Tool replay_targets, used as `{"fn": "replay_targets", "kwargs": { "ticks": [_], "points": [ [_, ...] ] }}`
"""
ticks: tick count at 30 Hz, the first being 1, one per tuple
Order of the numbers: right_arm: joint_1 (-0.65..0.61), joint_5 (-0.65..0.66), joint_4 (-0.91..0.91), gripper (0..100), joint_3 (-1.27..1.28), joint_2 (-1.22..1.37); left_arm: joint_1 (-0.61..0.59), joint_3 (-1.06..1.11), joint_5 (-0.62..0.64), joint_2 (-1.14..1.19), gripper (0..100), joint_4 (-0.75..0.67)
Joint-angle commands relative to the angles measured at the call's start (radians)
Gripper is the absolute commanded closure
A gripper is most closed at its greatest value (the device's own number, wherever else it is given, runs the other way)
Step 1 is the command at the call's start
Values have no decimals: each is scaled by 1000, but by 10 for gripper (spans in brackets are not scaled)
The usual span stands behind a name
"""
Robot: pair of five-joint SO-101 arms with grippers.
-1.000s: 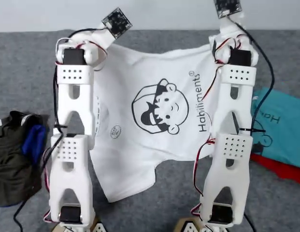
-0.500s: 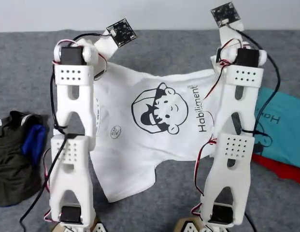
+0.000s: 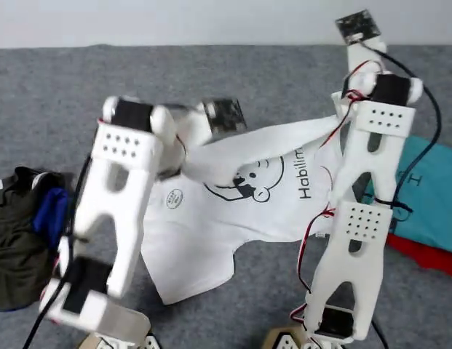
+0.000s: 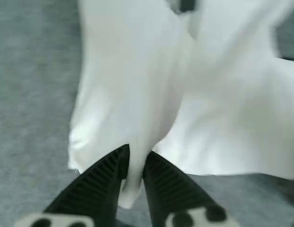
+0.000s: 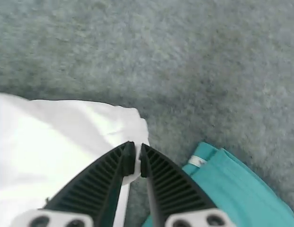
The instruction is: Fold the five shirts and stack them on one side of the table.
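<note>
nearest the arm bases, i read a sleeve of the white shirt [image 3: 204, 254] lying flat on the grey, felt-like table [image 3: 269, 80]. the cloth is a soft, smooth knit with a black line-drawn print at mid-chest.

beside the left arm [image 3: 116, 196], a dark green shirt [image 3: 14, 247] sits crumpled in a heap, with a blue cloth [image 3: 52, 211] touching it. beside the right arm [image 3: 364, 218], a teal shirt [image 3: 429, 189] lies flat over a red shirt [image 3: 422, 256].

left gripper [image 4: 136, 158]: the black ribbed fingers are closed on a fold of the white shirt. the fold is raised off the table and hangs across the print.

right gripper [image 5: 136, 153]: the fingers are pinched on the shirt's far corner, with the teal shirt just beside it.
</note>
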Motion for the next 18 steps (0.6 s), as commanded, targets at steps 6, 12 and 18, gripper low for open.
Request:
{"fn": "replay_targets", "kwargs": {
  "ticks": [6,12,18],
  "points": [
    [62,26,44,990,216,-234,-11,323,32,-319,995,28],
    [48,28,39,989,655,-518,-5,455,66,-407,995,29],
    [38,44,38,989,971,-680,95,584,100,-474,995,31]
  ]
}}
